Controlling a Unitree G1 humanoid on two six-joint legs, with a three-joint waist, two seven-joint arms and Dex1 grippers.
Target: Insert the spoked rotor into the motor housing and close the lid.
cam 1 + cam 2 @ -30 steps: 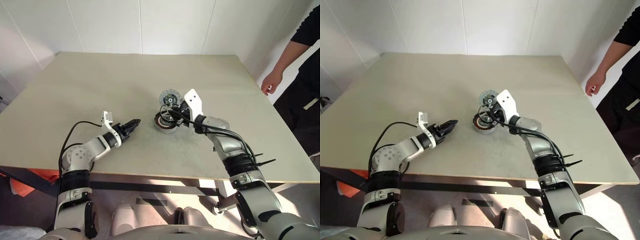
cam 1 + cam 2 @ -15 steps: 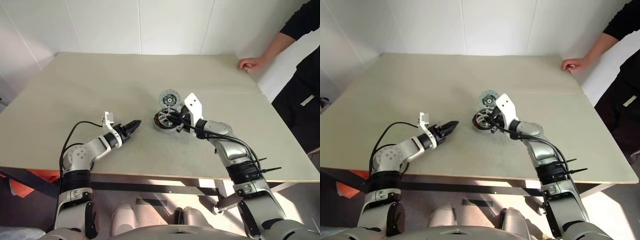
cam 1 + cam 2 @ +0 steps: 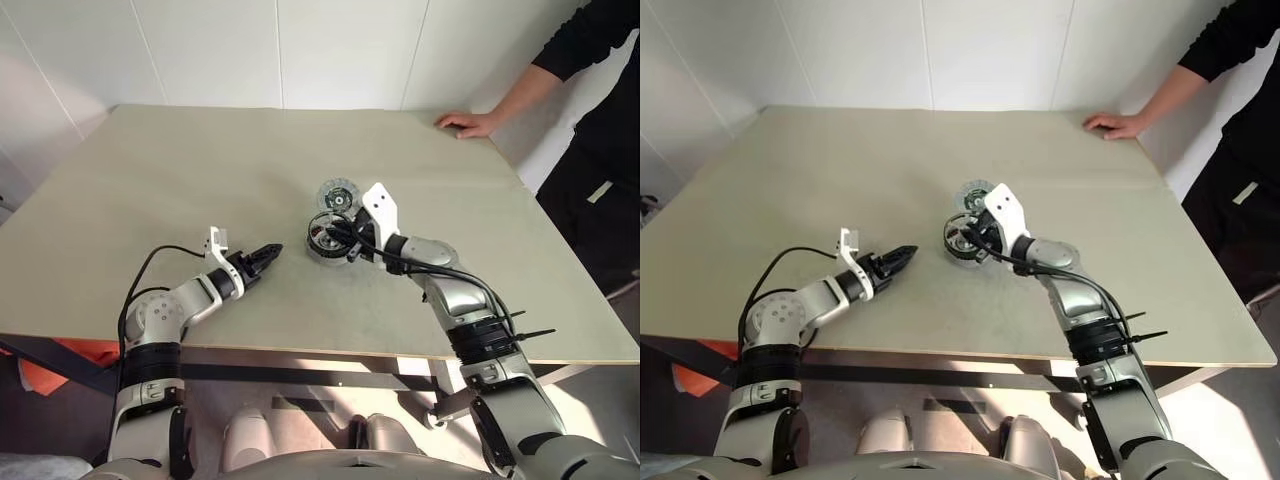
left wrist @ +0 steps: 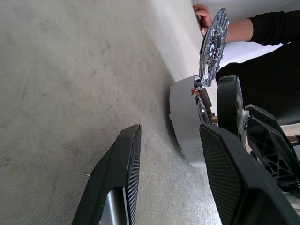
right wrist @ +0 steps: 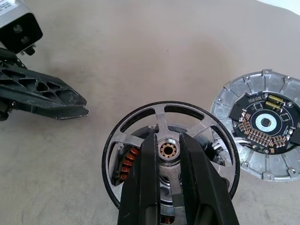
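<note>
- The spoked rotor [image 5: 171, 151] is pinched at its pale hub by the right pincer [image 5: 167, 161], whose fingers are nearly together on it; it hangs right above the motor housing [image 3: 326, 244], whose copper windings show through the spokes.
- Against a second ago, the right pincer and rotor have drifted a little toward the robot's left, so the wheel now sits more squarely over the housing than off its right rim.
- The person's hand [image 3: 462, 123] has moved from hanging off the worktop's right side to resting on its far right corner.
- The left pincer [image 3: 263, 259] has stayed where it was, fingers half apart and holding nothing, just left of the housing.
- Count: one rotor, one housing, one lid [image 5: 264, 125], two pincers, one person's hand.
- The lid sits tilted up from the worktop [image 3: 180, 170] just beyond the housing, its rim close against the housing; whether they touch I cannot tell.
- The three parts sit near the worktop's middle, well clear of every edge.
- Wide bare surface lies to the left, the far side and the right; the near edge is closer.
</note>
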